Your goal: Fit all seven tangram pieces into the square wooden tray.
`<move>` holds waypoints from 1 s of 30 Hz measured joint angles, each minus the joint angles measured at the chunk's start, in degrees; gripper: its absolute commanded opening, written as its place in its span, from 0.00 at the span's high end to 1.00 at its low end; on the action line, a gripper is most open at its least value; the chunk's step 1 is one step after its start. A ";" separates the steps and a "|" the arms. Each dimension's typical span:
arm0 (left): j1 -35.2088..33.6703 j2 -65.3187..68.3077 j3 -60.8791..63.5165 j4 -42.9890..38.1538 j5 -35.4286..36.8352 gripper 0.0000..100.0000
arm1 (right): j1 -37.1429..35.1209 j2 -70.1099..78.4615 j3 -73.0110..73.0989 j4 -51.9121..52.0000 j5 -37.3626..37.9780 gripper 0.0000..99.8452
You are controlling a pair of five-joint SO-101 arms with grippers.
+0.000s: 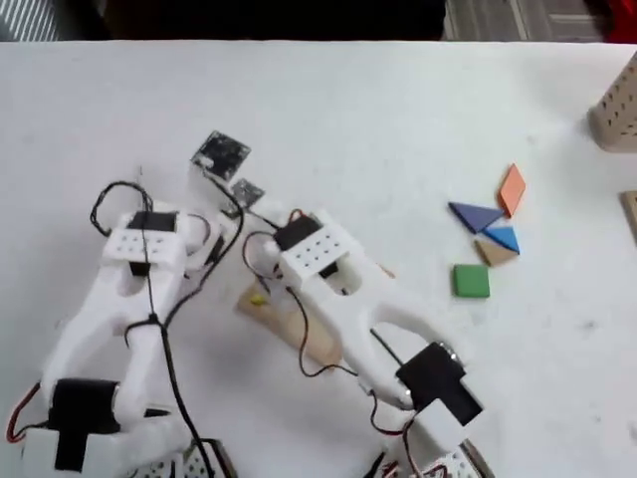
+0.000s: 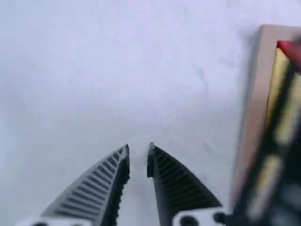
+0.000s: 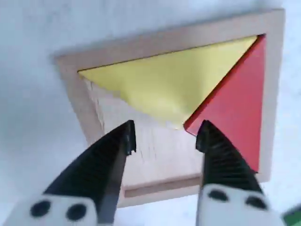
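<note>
Right claw, jaws apart, above wooden tray, near its yellow triangle.

Tray holds yellow tri, red tri; maybe five loose pcs apart.

A white table spreads wide, with a dark strip beyond its far edge.

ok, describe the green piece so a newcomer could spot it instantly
On the white table, find the loose cluster of coloured pieces away from the wooden tray. The green square lies at the cluster's near end, lowest in the high view. It is the only green piece; its nearest neighbour is a tan triangle, with a dark blue triangle, a light blue triangle and an orange parallelogram beyond.
</note>
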 measured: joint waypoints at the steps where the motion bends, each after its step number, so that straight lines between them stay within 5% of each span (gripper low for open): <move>1: -0.18 -0.53 0.00 0.00 0.00 0.92 | 0.09 0.09 -0.53 0.00 -0.18 0.78; 10: -0.35 -12.04 8.53 -6.33 0.09 0.91 | 1.49 -0.18 -5.80 9.93 -0.18 0.78; 17: -0.18 -13.89 11.78 -6.33 0.09 0.91 | 2.11 -3.52 1.23 8.35 0.53 0.78; 30: 2.11 -13.71 13.71 -7.30 0.09 0.91 | 16.35 -40.00 14.68 6.24 -0.09 0.78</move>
